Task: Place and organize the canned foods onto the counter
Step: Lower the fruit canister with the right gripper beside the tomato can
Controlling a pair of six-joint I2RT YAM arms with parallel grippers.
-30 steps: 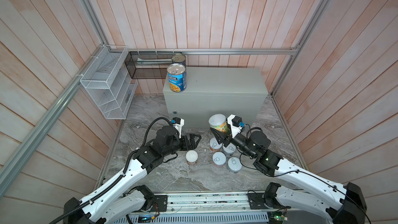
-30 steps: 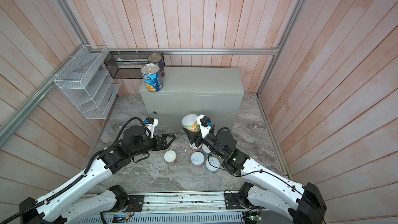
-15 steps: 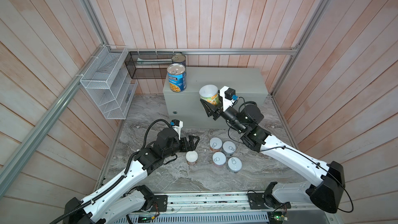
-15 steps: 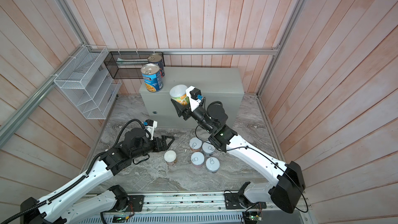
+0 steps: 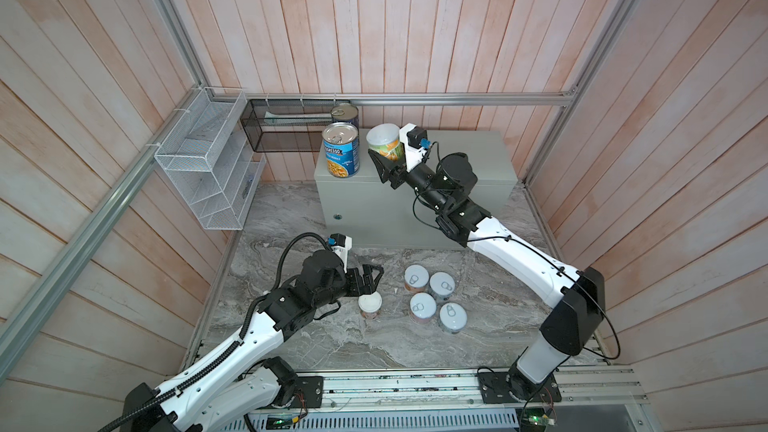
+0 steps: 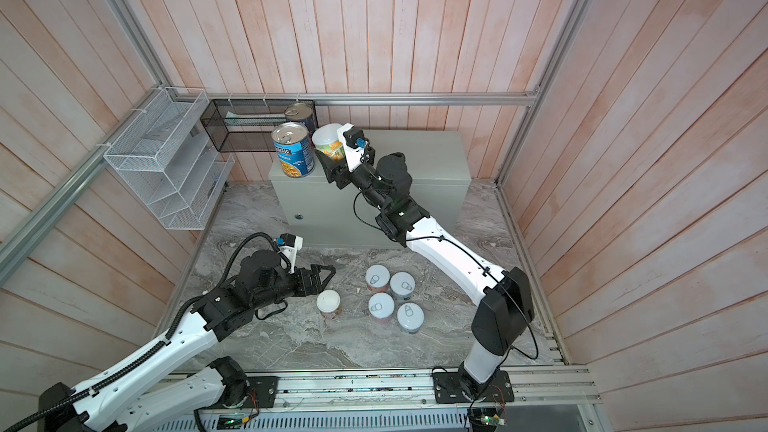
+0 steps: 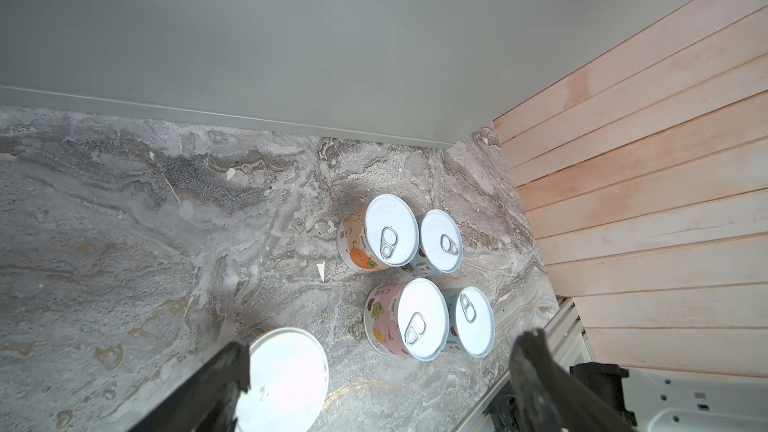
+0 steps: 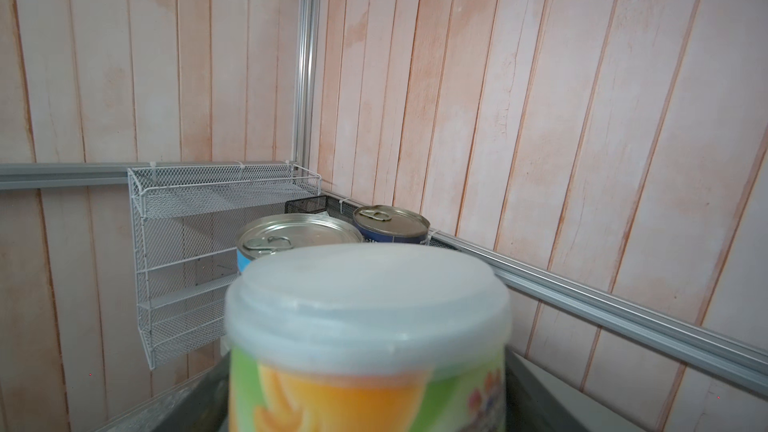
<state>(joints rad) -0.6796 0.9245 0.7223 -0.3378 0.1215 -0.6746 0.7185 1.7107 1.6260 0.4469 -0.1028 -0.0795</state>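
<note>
The grey-green counter (image 5: pixel 457 160) stands at the back. On its left end are a blue Progresso can (image 5: pixel 340 150) and a dark blue metal-topped can (image 5: pixel 345 115) behind it. My right gripper (image 5: pixel 384 162) is shut on a white-lidded green and orange can (image 5: pixel 384 143), upright over the counter just right of the Progresso can (image 8: pixel 299 234); whether this held can (image 8: pixel 365 326) touches the top I cannot tell. My left gripper (image 5: pixel 370 280) is open well above the marble, higher than another white-lidded can (image 7: pixel 286 376). Several short pull-tab cans (image 5: pixel 432 297) cluster to the right.
A white wire rack (image 5: pixel 208 168) hangs on the left wall, and a black mesh shelf (image 5: pixel 286 126) hangs behind the counter's left end. Wooden walls close in three sides. A metal rail (image 5: pixel 415 384) runs along the front edge of the marble surface (image 5: pixel 291 209).
My right arm has lifted the white-lidded green and orange can from the marble up over the counter beside the Progresso can. My left gripper has barely moved and stays open.
</note>
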